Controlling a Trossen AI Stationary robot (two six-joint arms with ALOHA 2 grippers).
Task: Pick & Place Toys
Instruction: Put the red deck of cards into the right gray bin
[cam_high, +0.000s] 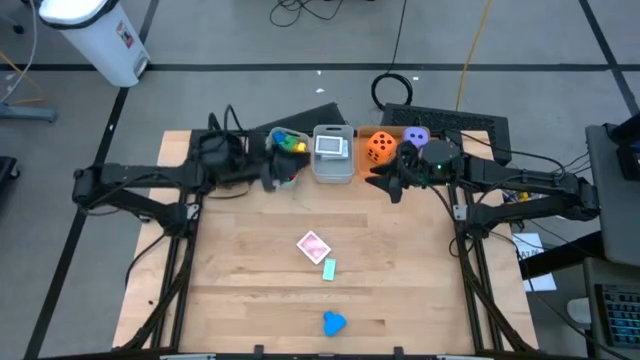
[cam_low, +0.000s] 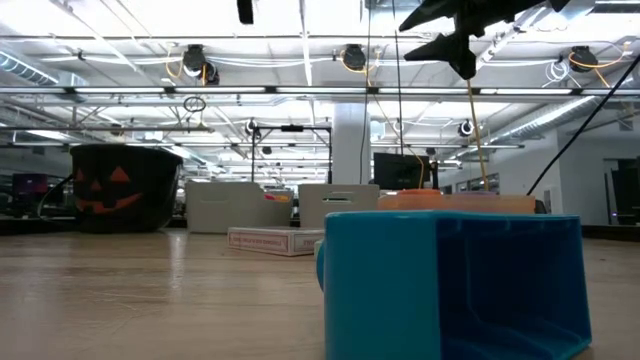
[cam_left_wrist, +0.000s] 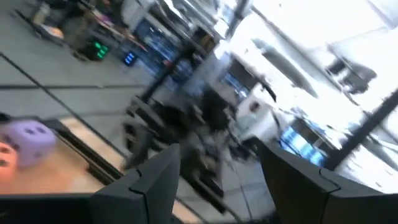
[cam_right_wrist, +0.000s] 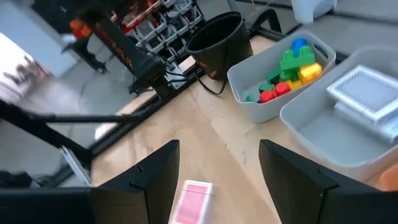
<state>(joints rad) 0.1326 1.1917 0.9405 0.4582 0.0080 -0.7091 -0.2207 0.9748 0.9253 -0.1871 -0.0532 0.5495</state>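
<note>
On the bare table lie a pink-backed box of playing cards (cam_high: 313, 246), a small pale green block (cam_high: 329, 269) and a blue block (cam_high: 333, 323). The blue block (cam_low: 450, 285) fills the low view's foreground. My left gripper (cam_high: 283, 180) hangs open above the table near the far edge, in front of the bin of coloured blocks (cam_high: 286, 143), with nothing between its fingers (cam_left_wrist: 155, 171). My right gripper (cam_high: 385, 183) is open too, raised in front of the orange die (cam_high: 379, 147) and purple die (cam_high: 416, 137). In its wrist view the card (cam_right_wrist: 189, 202) box lies below it.
Along the far edge stand a clear bin of blocks (cam_right_wrist: 280, 74), a clear bin holding cards (cam_high: 332, 150) and an orange tray (cam_high: 398, 130) bearing both dice. A round black pot (cam_low: 120, 185) sits at the far left. Bare wood lies around the card box and the two loose blocks.
</note>
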